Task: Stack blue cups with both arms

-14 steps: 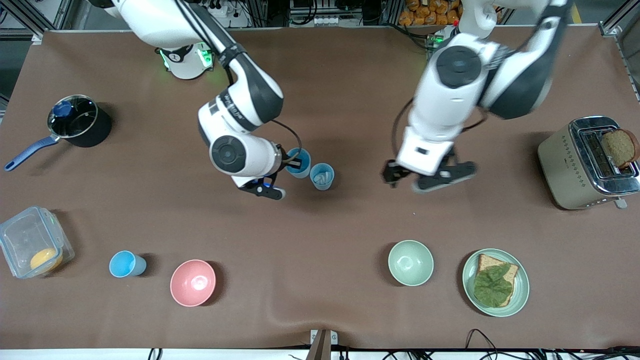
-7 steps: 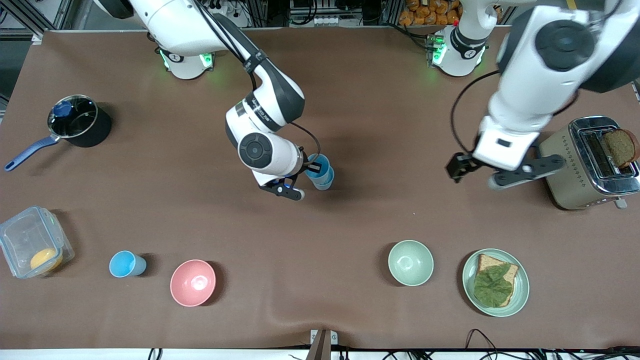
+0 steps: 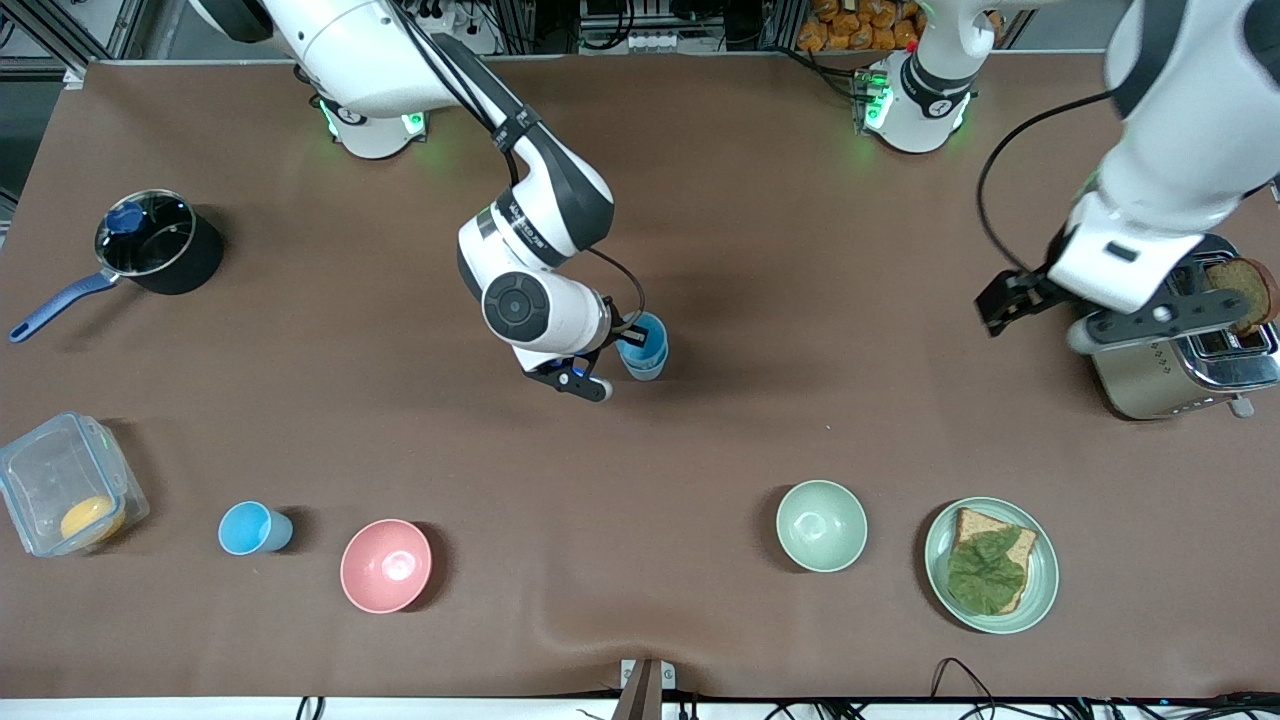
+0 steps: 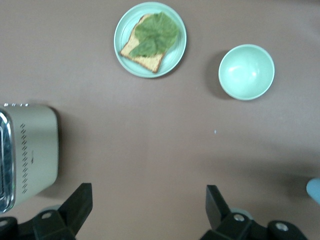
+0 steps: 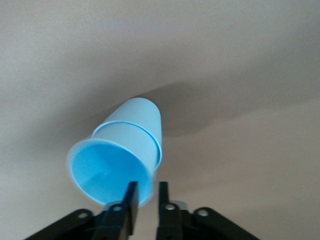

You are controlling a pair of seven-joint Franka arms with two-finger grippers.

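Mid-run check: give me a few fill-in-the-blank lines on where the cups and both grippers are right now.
1. The right gripper has let go of the rim of the upper blue cup, which sits ____ the lower blue cup.
2. The left gripper, fingers open, is over the ____.
3. A third blue cup stands beside the ____ bowl.

Missing words: inside; toaster; pink

Three blue cups were present: two nested together at mid-table (image 3: 643, 347) and one single cup (image 3: 250, 528) near the front edge. Two bowls were counted, one pink bowl (image 3: 386, 565) and one pale green bowl (image 3: 821, 525). One plate (image 3: 1040, 590), one toaster (image 3: 1150, 375), one saucepan (image 3: 160, 245) and one clear container (image 3: 50, 470) were present. Two bread slices were visible: one on the plate (image 3: 1020, 545), one in the toaster (image 3: 1240, 292).
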